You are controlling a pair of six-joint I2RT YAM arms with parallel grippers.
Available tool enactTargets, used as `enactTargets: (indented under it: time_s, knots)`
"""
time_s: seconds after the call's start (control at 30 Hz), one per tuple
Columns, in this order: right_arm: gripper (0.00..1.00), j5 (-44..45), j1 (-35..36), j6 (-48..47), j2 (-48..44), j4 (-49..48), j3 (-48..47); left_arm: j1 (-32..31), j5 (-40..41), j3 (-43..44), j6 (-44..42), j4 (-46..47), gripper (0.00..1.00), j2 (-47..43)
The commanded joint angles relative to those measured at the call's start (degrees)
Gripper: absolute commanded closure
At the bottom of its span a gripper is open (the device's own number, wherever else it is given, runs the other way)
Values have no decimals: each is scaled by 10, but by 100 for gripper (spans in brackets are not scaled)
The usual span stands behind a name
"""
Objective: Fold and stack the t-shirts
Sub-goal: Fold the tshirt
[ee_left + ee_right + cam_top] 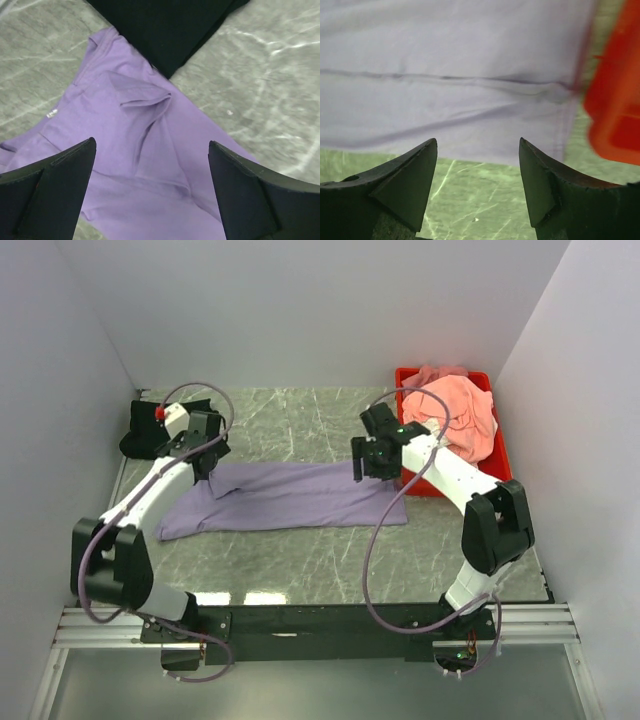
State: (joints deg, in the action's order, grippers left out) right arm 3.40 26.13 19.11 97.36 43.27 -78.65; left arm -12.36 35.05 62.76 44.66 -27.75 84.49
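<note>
Our left gripper, jaws spread and empty, hovers over the left end of the lavender t-shirt. Our right gripper, also spread and empty, hovers at its right end. The shirt lies flat as one long strip running left to right, about equally near both arms. Beyond its left end lies one black t-shirt. Beyond its right end, a salmon t-shirt and a darker pink one fill one red tray. We count at least four shirts.
</note>
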Motion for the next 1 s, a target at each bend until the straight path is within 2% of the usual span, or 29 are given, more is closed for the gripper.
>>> enactTargets:
  time_s: [0.0,0.17,0.37,0.5,0.67,0.83,0.97]
  knots:
    - [27,-14,35,-12,0,-33,23,5,-47,-39,28,0,0,-46]
    - [27,-61,59,3,29,-65,45,28,-103,-119,46,36,1,-69]
    - [27,-68,67,11,63,-88,74,73,-194,-173,45,80,1,-35]
    - [27,-76,66,17,65,-104,111,86,-227,-207,53,97,1,-28]
    - [27,-96,67,24,47,-133,191,94,-217,-254,76,75,1,-55]
    - [27,-116,70,33,12,-149,259,98,-180,-288,94,37,1,-126]
    - [26,-127,92,44,-24,-151,303,98,-181,-320,111,19,1,-183]
